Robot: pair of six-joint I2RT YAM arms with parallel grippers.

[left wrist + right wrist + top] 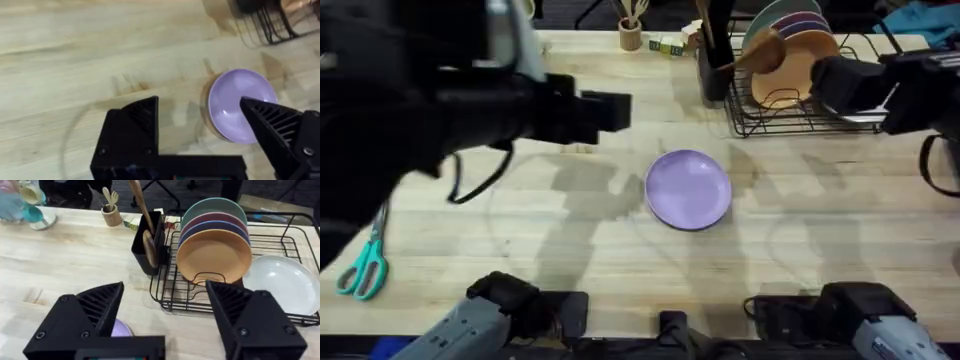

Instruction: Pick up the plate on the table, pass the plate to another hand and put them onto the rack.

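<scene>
Overhead: plate (689, 189) lies flat mid-worktop (570, 250), ungrasped. Both end effectors, left (200, 130) and right (162, 325), hang spread apart, empty. Pickup is pending; the left must descend onto the rim.

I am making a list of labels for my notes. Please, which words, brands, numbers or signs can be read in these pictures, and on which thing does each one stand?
No text can be read in any view.
The small box beside the utensil holder may bear print, but it is too small and blurred to read.
</scene>
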